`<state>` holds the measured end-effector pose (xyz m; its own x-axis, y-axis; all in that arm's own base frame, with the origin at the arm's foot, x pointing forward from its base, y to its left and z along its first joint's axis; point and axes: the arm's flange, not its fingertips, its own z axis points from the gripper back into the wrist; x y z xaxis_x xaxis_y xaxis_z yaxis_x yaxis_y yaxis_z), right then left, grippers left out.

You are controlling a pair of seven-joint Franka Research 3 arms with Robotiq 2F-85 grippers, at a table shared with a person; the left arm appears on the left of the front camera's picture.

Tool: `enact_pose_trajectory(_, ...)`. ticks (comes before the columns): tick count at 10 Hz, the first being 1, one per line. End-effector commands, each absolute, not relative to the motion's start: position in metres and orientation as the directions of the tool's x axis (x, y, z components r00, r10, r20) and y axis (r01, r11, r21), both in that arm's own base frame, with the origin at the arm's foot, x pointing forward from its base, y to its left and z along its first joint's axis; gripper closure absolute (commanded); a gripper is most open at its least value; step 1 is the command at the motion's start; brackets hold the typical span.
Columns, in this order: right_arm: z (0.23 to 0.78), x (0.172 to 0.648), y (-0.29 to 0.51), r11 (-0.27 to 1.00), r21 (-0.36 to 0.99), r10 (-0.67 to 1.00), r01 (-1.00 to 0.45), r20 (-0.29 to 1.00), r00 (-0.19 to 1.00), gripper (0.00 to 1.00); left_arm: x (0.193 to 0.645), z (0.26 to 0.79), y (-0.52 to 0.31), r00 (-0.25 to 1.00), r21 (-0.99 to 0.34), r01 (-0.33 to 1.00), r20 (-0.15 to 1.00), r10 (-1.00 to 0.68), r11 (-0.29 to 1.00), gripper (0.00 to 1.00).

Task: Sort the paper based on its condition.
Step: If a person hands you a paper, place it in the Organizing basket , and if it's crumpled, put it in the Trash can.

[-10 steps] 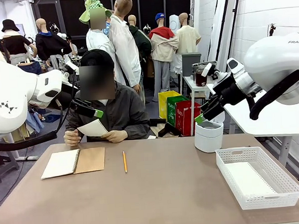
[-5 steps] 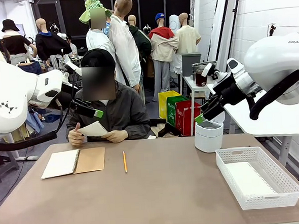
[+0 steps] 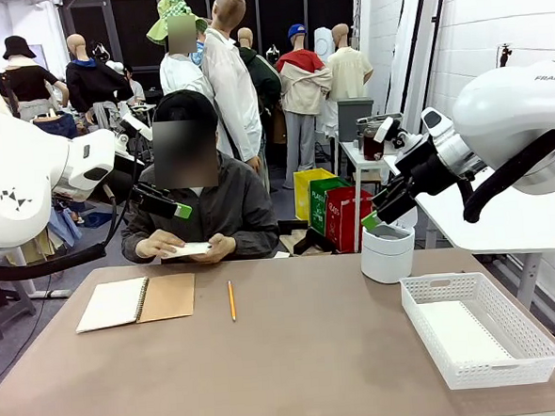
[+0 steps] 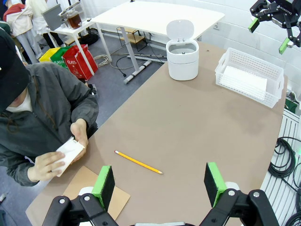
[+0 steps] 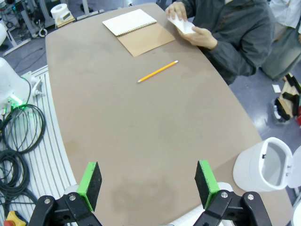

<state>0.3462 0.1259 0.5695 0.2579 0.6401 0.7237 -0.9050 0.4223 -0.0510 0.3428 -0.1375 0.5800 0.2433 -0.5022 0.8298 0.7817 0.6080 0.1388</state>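
A person at the far side holds a white sheet of paper [image 3: 188, 249] low in both hands, just above the table's far edge. It also shows in the left wrist view as the paper [image 4: 69, 153] and in the right wrist view as the paper [image 5: 181, 23]. More white paper [image 3: 460, 334] lies flat in the basket [image 3: 540, 343]. My left gripper [image 3: 169, 205] hangs open in the air before the person's chest, its fingers [image 4: 103, 186] wide apart. My right gripper [image 3: 380, 213] stands open above the bin, with nothing between its pads [image 5: 206, 181].
An open spiral notebook [image 3: 137, 301] with a brown cover lies at the left, a yellow pencil [image 3: 231, 300] beside it. A white bin [image 3: 386, 248] with its lid up stands at the back right, and the white basket sits in front of it at the right.
The person has lowered the sheet from upright at the chest to nearly flat at the table's edge, with both hands on it. Both arms have stayed still.
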Motion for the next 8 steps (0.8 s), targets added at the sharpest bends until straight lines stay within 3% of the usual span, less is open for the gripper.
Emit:
enact_pose_trajectory(1, 0.5686, 0.3464, 0.1257, 0.418, -0.052, 0.645, -0.907, 0.721, 0.255, 0.00, 0.3436, 0.5785, -0.1365, 0.237, 0.145, 0.787, 0.826, -0.511, 0.600, 0.00)
enact_pose_trajectory(8, 0.5686, 0.3464, 0.1257, 0.418, -0.052, 0.645, -0.907, 0.721, 0.255, 0.00, 0.3436, 0.5785, -0.1365, 0.237, 0.145, 0.787, 0.826, -0.511, 0.600, 0.00)
